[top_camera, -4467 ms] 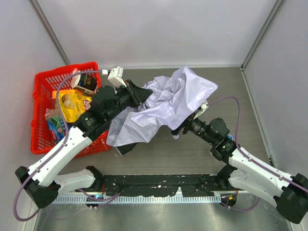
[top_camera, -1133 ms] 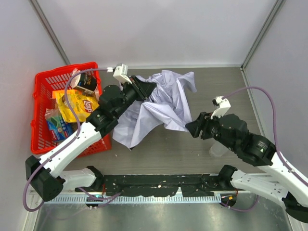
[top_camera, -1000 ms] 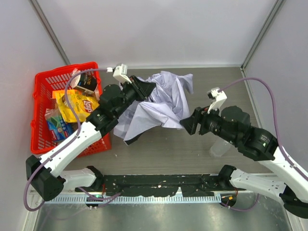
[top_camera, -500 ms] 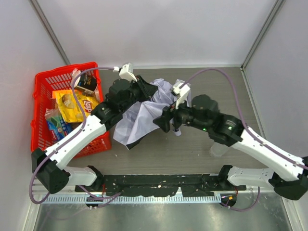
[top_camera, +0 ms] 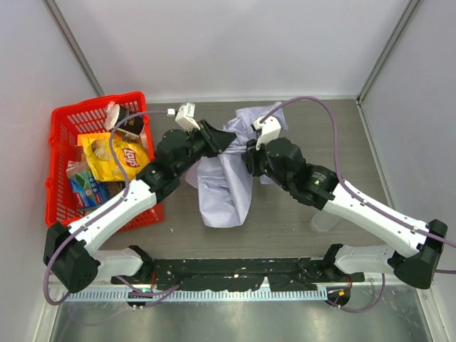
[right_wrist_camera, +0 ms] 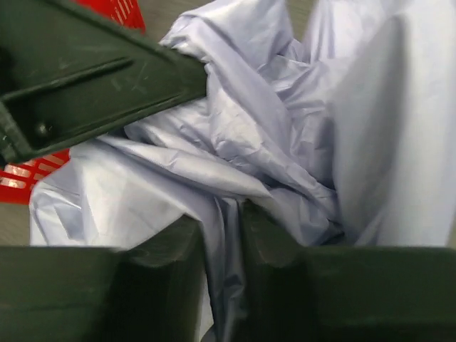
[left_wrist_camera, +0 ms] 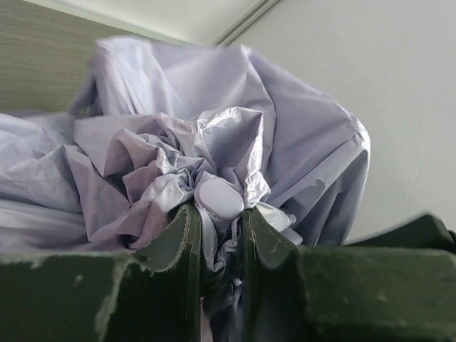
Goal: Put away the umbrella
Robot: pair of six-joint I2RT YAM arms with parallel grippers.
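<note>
Now the right gripper (top_camera: 251, 158), having swung in, is clamping nearly shut on a fold of the pale lavender-grey fabric umbrella (top_camera: 226, 187) draping over the worktop (top_camera: 285, 235), while the left gripper (top_camera: 216, 140) is pinching its bunched canopy (left_wrist_camera: 214, 142), gathering it smaller.

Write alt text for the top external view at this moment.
Two robot arms meet over the middle of a table, left fingers and right fingers both pinching a crumpled lavender-grey umbrella canopy that trails toward their bases. A red basket of snack packets sits at the left.
</note>
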